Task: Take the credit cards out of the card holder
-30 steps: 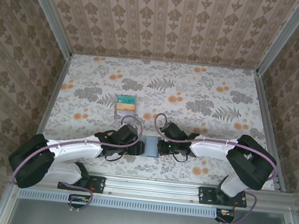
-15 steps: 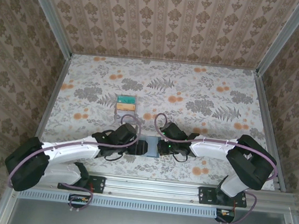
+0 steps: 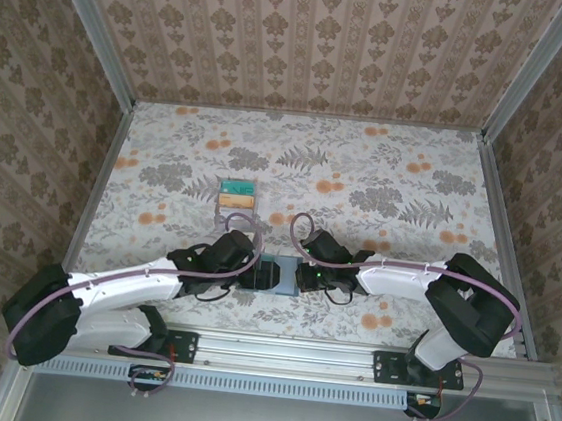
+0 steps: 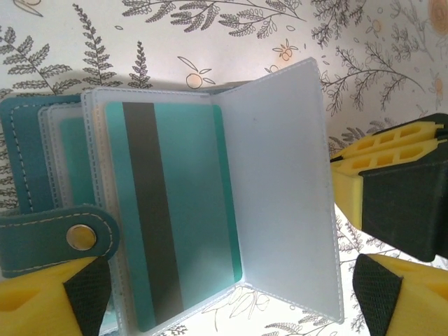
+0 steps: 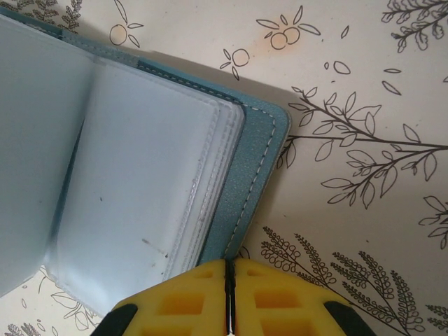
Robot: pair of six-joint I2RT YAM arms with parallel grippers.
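The card holder lies open near the front of the table, dark teal outside with clear sleeves. A teal credit card with a dark stripe sits in one sleeve. My left gripper is open, its fingers standing on either side of the holder's pages with nothing pinched. My right gripper is shut, its tips resting at the edge of the holder's right cover. In the top view the left gripper and right gripper flank the holder. Two more cards, teal and orange-yellow, lie farther back.
The two loose cards rest in a small pale tray behind the left arm. The floral tablecloth stretches to the back wall. Metal rails and patterned walls border both sides.
My left gripper has opened wider and has risen a little. The right arm has stayed still.
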